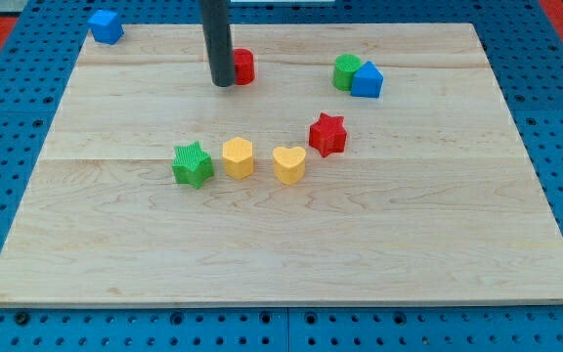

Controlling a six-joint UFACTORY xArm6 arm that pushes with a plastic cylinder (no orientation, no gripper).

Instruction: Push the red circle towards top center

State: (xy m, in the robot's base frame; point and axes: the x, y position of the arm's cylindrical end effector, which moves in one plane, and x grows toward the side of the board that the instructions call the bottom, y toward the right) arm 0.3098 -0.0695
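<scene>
The red circle (244, 66) sits near the view's top, a little left of centre, on the wooden board (281, 254). My tip (222, 84) is at the end of the dark rod and stands right against the circle's left side, partly hiding it. A red star (327, 134) lies right of centre, well below the circle.
A green circle (345, 70) and a blue block (368, 80) touch each other at the top right. A green star (193, 163), a yellow hexagon (238, 156) and a yellow heart (288, 164) form a row mid-board. A blue cube (107, 25) sits at the top left corner.
</scene>
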